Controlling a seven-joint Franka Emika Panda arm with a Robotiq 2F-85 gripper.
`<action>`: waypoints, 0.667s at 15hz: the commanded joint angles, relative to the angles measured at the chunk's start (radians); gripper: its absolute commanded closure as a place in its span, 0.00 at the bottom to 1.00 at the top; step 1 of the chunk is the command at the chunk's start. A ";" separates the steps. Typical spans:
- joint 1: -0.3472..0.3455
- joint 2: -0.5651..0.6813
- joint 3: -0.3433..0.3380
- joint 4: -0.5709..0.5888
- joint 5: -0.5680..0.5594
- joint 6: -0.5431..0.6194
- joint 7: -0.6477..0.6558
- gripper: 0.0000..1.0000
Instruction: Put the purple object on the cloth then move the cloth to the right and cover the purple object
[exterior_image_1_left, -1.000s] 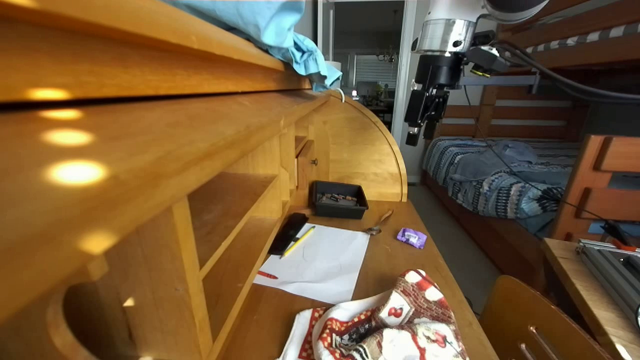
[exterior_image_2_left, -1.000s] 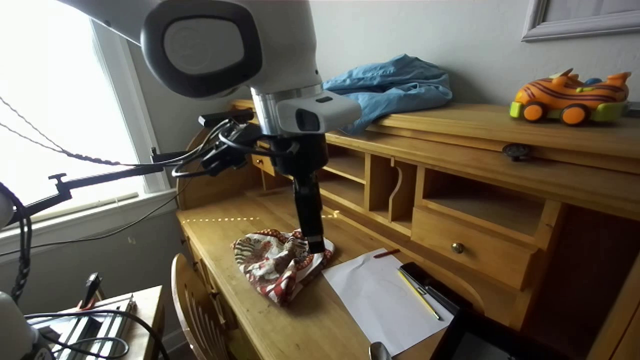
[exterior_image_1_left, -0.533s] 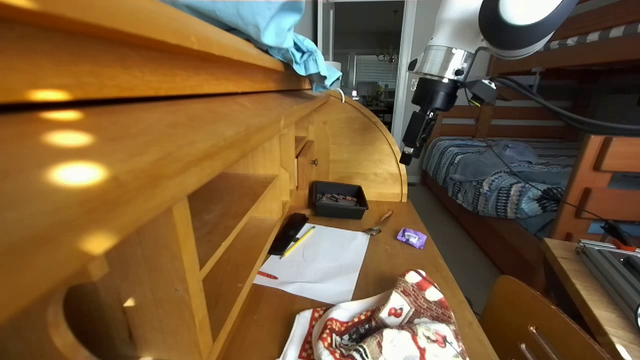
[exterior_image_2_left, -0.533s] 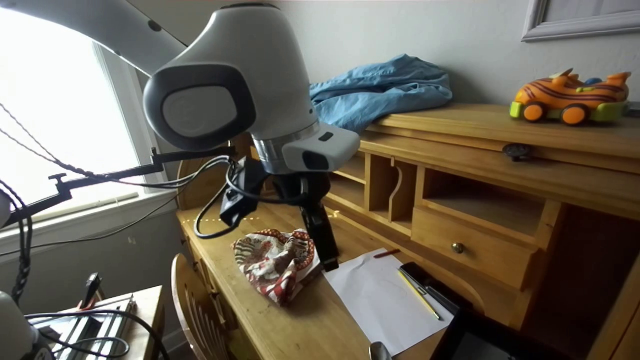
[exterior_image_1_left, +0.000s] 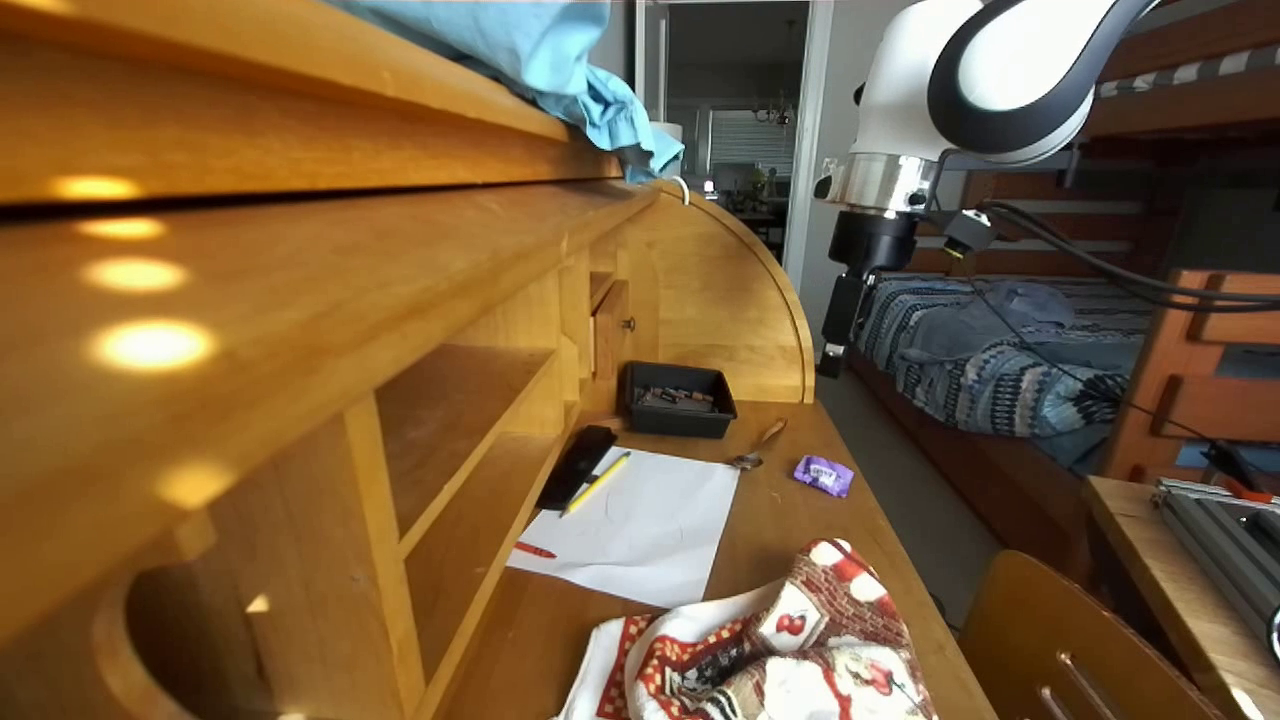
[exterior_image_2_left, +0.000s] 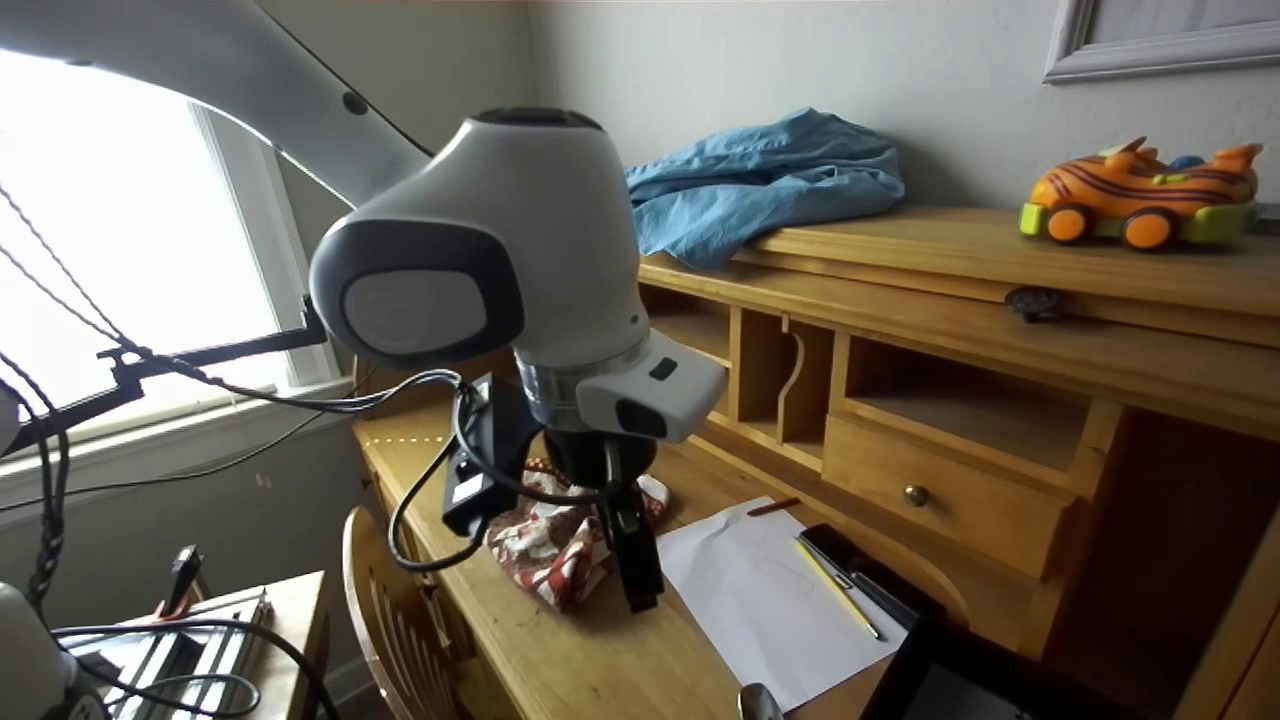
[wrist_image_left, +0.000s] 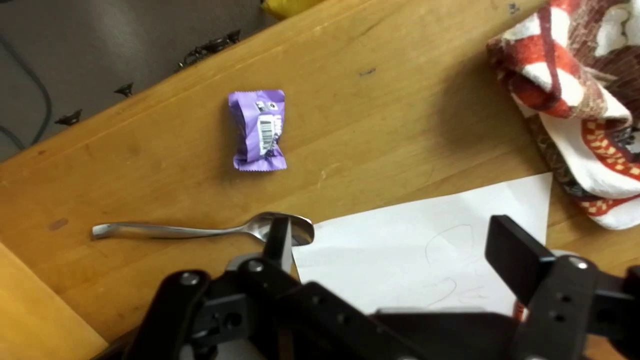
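The purple object (wrist_image_left: 257, 131), a small shiny wrapped packet, lies flat on the wooden desk near its front edge in the wrist view; an exterior view also shows the purple object (exterior_image_1_left: 824, 476). Crumpled on the desk is the red, white and dark printed cloth (wrist_image_left: 575, 85), seen too as the cloth (exterior_image_1_left: 770, 650) and, partly behind the arm, the cloth (exterior_image_2_left: 555, 555). My gripper (wrist_image_left: 392, 235) stands wide open above the desk with nothing between its fingers. In the wrist view the packet is beyond its left finger, clear of it. Both exterior views show the gripper (exterior_image_1_left: 832, 362) in the air.
A spoon (wrist_image_left: 165, 231) lies close to the packet, its bowl by the white paper (wrist_image_left: 380, 250). On the desk are also a black tray (exterior_image_1_left: 680, 422), a yellow pencil (exterior_image_1_left: 595, 485) and a black case (exterior_image_1_left: 575, 470). The cubbyhole shelf (exterior_image_2_left: 950, 480) rises behind. A chair (exterior_image_1_left: 1060, 650) stands in front.
The arm and its gripper have come down lower over the desk, the gripper tilting and then straightening on the way. Packet and cloth lie where they were.
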 joint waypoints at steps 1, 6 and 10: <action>-0.028 0.050 0.007 0.021 -0.092 -0.014 0.051 0.00; -0.029 0.047 0.005 0.010 -0.091 -0.014 0.067 0.00; -0.033 0.071 0.012 0.010 -0.177 0.005 0.066 0.00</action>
